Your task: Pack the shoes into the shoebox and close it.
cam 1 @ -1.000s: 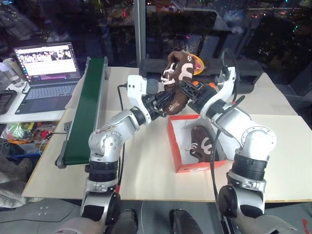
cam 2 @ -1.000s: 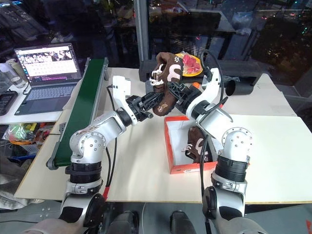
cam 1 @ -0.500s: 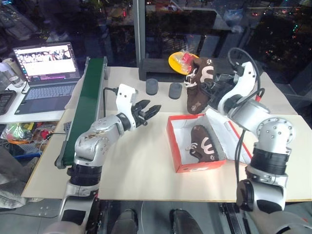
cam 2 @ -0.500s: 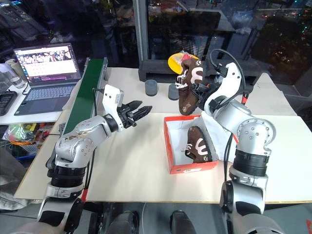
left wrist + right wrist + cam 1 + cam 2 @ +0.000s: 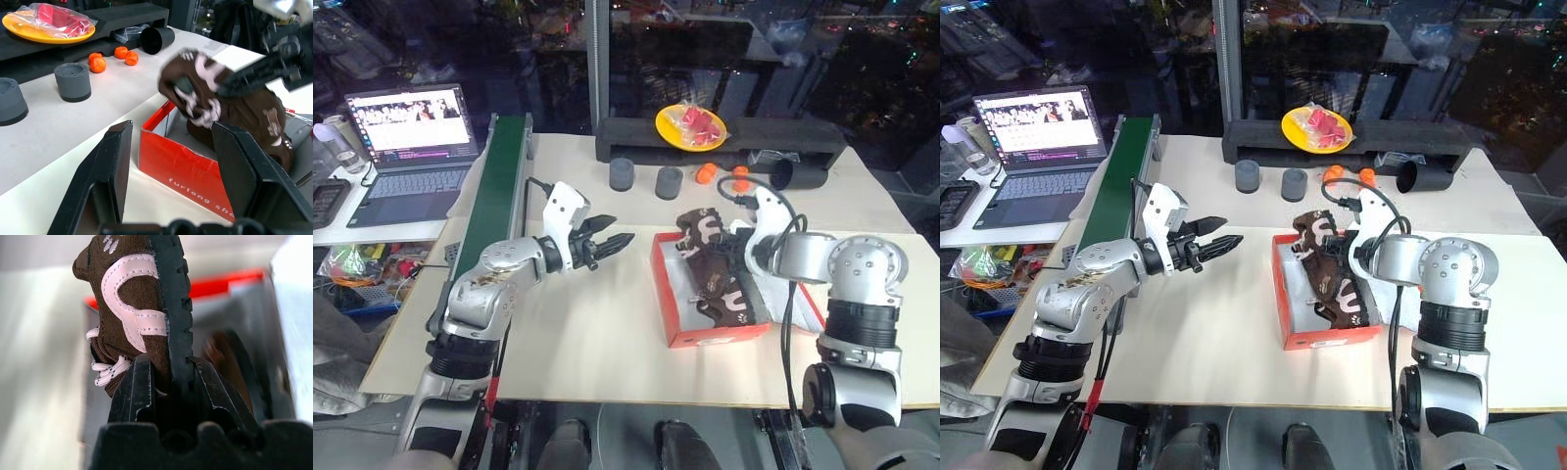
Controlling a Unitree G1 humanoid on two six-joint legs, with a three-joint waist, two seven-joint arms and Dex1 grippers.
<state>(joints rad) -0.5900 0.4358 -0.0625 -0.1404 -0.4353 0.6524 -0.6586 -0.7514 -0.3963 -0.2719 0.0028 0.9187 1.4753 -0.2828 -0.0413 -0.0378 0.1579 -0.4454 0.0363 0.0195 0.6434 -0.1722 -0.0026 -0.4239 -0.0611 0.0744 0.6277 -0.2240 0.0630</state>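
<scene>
Clamped on the second shoe point(image 5: 132, 318), the right gripper point(image 5: 168, 382) pinches it by the sole edge, heel pointing away, so the shoe hangs over the open shoebox point(image 5: 677, 294) and can go in beside the first shoe point(image 5: 729, 305) already lying inside. In the head views that held shoe sits at the box's far-left corner, partly above the rim, and seems not fully down yet. The left gripper point(image 5: 612, 241) hovers over bare tabletop point(image 5: 597, 323) just left of the box, its jaws spread with nothing between them, likely kept clear so the right arm has room.

The box's red walls are low, and the near-left wall faces the left gripper with a strip of open tabletop between. The white lid point(image 5: 781, 294) lies folded out on the right, under the right arm. Two grey cylinders point(image 5: 670, 182) and small orange fruits point(image 5: 706, 173) stand well behind the box, leaving free space at front and left.
</scene>
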